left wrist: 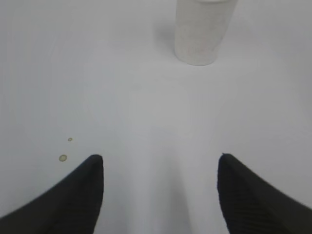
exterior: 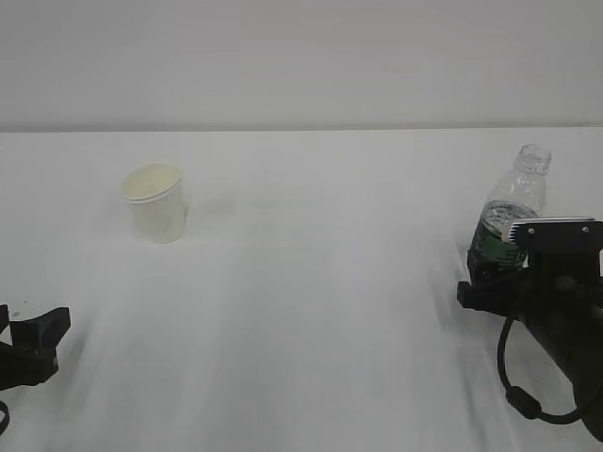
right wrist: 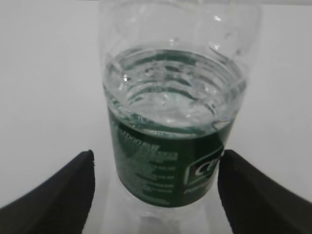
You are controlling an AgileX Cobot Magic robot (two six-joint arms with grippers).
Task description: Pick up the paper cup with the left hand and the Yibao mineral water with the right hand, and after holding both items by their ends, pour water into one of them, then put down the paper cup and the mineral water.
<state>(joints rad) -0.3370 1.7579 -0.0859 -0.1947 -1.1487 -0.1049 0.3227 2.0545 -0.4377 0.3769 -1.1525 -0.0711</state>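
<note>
Table (exterior: 311,282): white, we see it bare between items.
Left gripper (left wrist: 161,168): low, spread, short of the cup (exterior: 157,202).
Right gripper (right wrist: 155,163): spread, flanking the bottle (right wrist: 170,146), not visibly touching.

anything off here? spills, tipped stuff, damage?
Mostly fine. The small white paper cup and the uncapped clear plastic bottle with the dark green label both stand upright, water inside the bottle. One oddity: two small droplets or specks on the white table near the left gripper.
</note>
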